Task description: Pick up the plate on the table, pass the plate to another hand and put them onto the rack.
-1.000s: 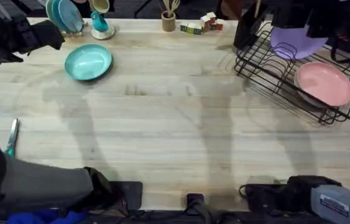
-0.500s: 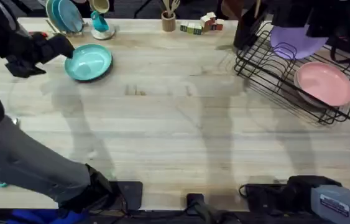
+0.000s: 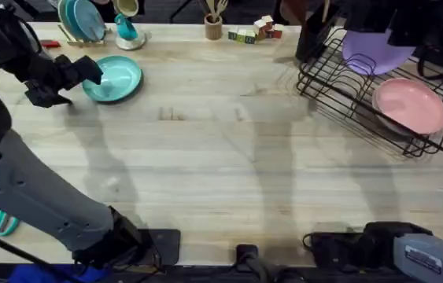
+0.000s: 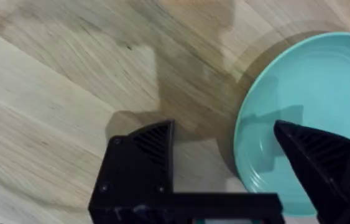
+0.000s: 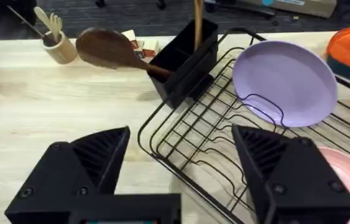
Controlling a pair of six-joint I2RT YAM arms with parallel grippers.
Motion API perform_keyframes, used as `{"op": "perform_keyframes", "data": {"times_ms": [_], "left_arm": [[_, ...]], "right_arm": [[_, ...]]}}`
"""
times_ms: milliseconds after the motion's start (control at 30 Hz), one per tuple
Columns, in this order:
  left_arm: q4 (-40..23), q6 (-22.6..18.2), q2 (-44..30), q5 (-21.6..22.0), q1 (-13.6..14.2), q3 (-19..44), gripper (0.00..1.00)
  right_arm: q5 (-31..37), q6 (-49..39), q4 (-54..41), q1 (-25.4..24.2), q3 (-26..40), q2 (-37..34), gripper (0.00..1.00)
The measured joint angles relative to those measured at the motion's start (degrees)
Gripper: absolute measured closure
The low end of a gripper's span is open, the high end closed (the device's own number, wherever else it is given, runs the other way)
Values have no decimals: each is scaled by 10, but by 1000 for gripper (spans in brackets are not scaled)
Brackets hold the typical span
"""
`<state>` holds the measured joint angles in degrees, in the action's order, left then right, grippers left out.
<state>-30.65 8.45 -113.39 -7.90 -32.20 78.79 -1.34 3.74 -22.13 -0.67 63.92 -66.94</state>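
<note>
Fingers of the left gripper (image 4: 224, 155) stood apart, one over bare wood, the other above the plate (image 3: 113, 79), straddling its near rim at the table's (image 3: 221, 157) far left. Farther right, the right gripper (image 5: 181, 165) gaped wide before the rack (image 3: 363, 98), which held a purple plate (image 5: 285, 81) and a pink plate (image 3: 410, 106).

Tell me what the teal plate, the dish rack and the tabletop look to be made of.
The plate looks like smooth plastic: uniform teal with a soft sheen and a moulded raised rim. The rack appears to be thin metal wire with a black coating, judging by its slender bent rods. The table looks like pale wood in jointed planks with visible grain, matte finish; whether solid or veneer is unclear.
</note>
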Motion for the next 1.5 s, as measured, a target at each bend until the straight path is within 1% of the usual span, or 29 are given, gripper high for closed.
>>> {"op": "perform_keyframes", "data": {"times_ms": [100,133,200,333,467,533,700,867,967,1000,1167,1233,1267,1433,1500], "left_arm": [[-1,0,-2,1,1,3,4],[-1,0,-2,2,1,3,17],[-2,0,-2,3,2,3,75],[-6,0,-3,6,3,3,248],[-15,0,-3,14,9,4,327],[-20,0,-3,23,14,5,336],[-33,0,-3,61,36,7,339],[-37,2,-3,77,47,8,343],[-37,3,-3,77,47,9,383],[-36,4,-3,76,47,9,408],[-36,6,-3,72,55,9,609],[-36,7,-3,73,57,9,632],[-36,8,-3,71,57,10,665],[-51,11,-2,69,53,17,924],[-58,13,-2,65,52,20,949]], "right_arm": [[0,4,0,0,0,0,6],[0,5,0,0,0,0,6],[0,6,0,0,0,0,5],[0,6,0,0,0,0,5],[0,6,0,0,0,0,5],[0,6,0,0,0,0,5],[0,6,0,0,0,0,5],[0,6,0,0,0,0,5],[0,6,0,0,0,0,5],[0,6,0,0,0,0,5],[0,6,0,0,0,0,5],[0,6,0,0,0,0,5],[0,6,0,0,0,0,5],[0,6,0,0,0,0,6],[0,6,0,0,0,0,6]]}}
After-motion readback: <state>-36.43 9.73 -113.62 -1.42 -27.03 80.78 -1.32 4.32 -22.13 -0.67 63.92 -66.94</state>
